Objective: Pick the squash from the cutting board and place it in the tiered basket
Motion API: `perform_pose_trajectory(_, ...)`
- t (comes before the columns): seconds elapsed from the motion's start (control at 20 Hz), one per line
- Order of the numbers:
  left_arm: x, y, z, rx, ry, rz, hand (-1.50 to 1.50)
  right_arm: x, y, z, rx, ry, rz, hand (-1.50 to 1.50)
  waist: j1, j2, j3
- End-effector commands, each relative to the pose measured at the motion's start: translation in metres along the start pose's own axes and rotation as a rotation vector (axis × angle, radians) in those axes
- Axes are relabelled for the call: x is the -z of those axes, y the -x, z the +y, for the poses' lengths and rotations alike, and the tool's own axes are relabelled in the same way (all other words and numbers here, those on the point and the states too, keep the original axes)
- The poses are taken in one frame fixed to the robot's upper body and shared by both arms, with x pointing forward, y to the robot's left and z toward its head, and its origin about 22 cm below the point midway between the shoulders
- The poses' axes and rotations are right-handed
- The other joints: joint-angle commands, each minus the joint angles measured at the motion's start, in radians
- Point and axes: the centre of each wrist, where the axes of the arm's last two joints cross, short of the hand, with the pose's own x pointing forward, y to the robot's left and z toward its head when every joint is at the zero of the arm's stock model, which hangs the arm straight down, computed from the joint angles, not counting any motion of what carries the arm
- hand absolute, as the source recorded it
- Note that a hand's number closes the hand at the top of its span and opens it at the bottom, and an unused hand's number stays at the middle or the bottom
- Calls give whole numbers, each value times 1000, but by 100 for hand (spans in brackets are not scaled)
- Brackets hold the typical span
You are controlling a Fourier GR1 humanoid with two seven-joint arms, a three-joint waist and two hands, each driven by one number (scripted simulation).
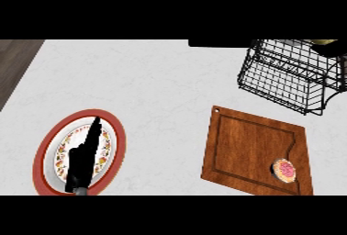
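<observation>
Left hand (82,158), straight-fingered and empty, over red-rimmed plate (41,158) at lower left.

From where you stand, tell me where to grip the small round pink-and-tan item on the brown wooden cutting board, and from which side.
Pinch the small round pink-and-tan item across its tan rim, coming from above. It is round with no handle and seems to lie low at the brown wooden cutting board's near right corner, so any opposite rim points should do.

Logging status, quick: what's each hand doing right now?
Left hand: open, fingers straight, holding nothing, over the plate.
Right hand: partly in view, at the squash over the wire basket.
</observation>
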Motion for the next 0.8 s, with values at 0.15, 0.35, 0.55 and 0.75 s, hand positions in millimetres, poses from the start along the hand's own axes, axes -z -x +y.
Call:
perform_pose_trajectory(0.15, 0, 9, 1, 16, -1, 28, 0, 6, 6, 39, 311, -82, 45, -150, -3, 2, -2)
perform_pose_trajectory(0.35, 3, -5, -3, -4, -2, 27, 0, 8, 18, 25, 485, -20, -13, -150, -5, 1, -2)
perform_pose_trajectory(0.55, 3, 3, 0, -9, -12, 43, 0, 9, 22, 8, 578, 100, -29, -150, -9, 1, -2)
perform_pose_trajectory(0.75, -13, 11, -3, -4, -32, 38, 0, 4, 34, -64, 608, 350, 9, -150, -17, -4, -2)
